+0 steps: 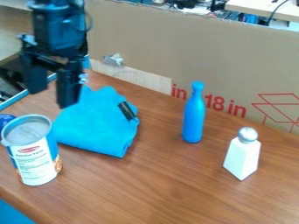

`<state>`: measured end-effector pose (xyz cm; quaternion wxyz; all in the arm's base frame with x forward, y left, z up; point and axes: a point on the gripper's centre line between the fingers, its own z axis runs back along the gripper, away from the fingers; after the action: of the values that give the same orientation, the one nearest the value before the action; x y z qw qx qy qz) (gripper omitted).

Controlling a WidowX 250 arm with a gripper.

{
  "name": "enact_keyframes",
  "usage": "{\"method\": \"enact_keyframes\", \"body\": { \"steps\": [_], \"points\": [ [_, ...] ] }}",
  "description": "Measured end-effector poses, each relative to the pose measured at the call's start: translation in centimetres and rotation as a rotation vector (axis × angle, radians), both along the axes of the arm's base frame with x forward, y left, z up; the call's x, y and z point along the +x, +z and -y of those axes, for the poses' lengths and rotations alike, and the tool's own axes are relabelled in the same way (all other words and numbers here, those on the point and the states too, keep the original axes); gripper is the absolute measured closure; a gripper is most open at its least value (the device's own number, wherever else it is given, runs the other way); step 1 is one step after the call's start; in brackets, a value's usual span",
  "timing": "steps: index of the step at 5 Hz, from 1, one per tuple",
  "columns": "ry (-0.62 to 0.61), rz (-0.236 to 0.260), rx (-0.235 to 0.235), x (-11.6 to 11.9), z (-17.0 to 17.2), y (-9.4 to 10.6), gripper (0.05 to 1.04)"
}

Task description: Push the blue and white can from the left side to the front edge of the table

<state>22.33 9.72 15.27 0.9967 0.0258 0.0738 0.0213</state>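
Cardboard wall (192, 52), red print | brown wood-grain table (169, 188) | pale desk (265, 8) behind

Above the can (30, 159), the gripper (52, 99) is covering a bit of blue cloth (96, 127), its arm (57, 22) running off the top. Left of the can, something round and blue (5, 119) is getting cut off. The can's small print is blurring.

The bright blue cloth (96, 124) lay folded into a soft, rumpled bundle, its top uneven and a short black strip (126, 111) slanting across its right part. It rested on the brown wooden table (158, 188), just beside the open-looking side of nothing but a labelled can (36, 162).The bright blue cloth (96, 124) lay loosely bunched, with soft folds, an uneven top and a short black strip (126, 111) slanting across its right part. It rested on the brown wooden table (158, 188), near the labelled can (36, 162), with one corner pointing towards the table's front.
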Motion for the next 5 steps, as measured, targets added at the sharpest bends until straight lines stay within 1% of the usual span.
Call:
{"method": "enact_keyframes", "body": {
  "steps": [1, 2, 3, 4, 5],
  "points": [
    [0.059, -0.019, 0.023, -0.1, -3.9, -0.3, 0.083],
    [0.058, -0.04, 0.055, -0.5, -6.1, -0.5, 0.083],
    [0.01, -0.088, 0.042, -1.6, -9.0, -1.1, 0.083],
    [-0.02, -0.146, 0.055, -2.2, -11.1, -2.5, 0.083],
    [-0.061, -0.176, 0.065, -2.2, -12.6, -3.9, 0.083]
  ]
}}
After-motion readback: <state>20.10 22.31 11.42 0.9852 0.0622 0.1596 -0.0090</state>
